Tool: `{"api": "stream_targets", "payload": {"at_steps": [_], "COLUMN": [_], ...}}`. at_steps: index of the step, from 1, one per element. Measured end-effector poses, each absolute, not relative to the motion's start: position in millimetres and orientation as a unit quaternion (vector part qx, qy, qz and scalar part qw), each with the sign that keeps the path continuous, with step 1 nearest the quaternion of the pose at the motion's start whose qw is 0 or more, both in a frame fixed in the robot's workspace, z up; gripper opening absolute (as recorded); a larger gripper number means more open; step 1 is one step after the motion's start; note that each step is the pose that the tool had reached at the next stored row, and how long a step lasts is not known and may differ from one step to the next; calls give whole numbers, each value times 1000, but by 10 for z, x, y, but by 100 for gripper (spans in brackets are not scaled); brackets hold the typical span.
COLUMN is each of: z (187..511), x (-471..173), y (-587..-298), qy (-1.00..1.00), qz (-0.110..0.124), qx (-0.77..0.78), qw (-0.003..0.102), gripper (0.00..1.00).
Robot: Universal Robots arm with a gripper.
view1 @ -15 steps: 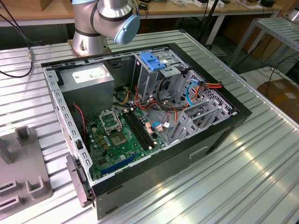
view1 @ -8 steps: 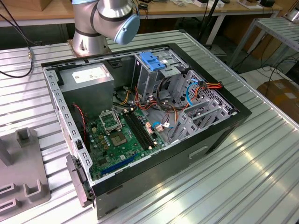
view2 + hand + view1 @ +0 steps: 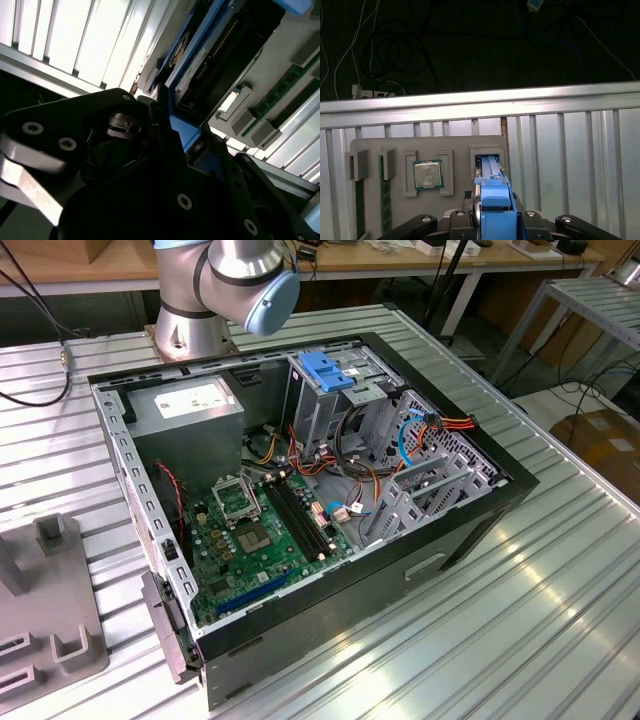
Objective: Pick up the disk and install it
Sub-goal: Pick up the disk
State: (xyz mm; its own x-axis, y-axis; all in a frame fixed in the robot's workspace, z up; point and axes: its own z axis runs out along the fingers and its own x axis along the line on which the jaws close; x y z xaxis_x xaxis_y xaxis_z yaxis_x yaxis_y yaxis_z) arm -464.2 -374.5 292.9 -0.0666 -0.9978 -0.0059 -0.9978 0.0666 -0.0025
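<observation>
The pincer, black and angular, has closed its jaws onto the disk, one finger pressed against each flat side. In the second wrist view the disk shows a dark metal body edged by glossy blue plastic rails. It stands on edge in a rectangular slot of the matte grey holder. A square processor chip sits in a neighbouring recess. The holder rests on the ribbed aluminium worktop. On the exterior view's right of that holder lies the open black computer case with its green motherboard.
</observation>
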Motion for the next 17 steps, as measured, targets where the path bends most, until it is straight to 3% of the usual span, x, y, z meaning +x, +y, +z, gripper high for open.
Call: {"api": "stream_targets", "payload": {"at_steps": [4, 7, 17], "z": [2929, 3193, 3489], "x": [-4642, -4638, -4636], "y": [-3745, -3745, -3745], "qy": [708, 709, 709], "qz": [1, 1, 1], "qx": [-706, -705, -705], "qw": [3, 3, 3], "gripper": [37, 37, 37]}}
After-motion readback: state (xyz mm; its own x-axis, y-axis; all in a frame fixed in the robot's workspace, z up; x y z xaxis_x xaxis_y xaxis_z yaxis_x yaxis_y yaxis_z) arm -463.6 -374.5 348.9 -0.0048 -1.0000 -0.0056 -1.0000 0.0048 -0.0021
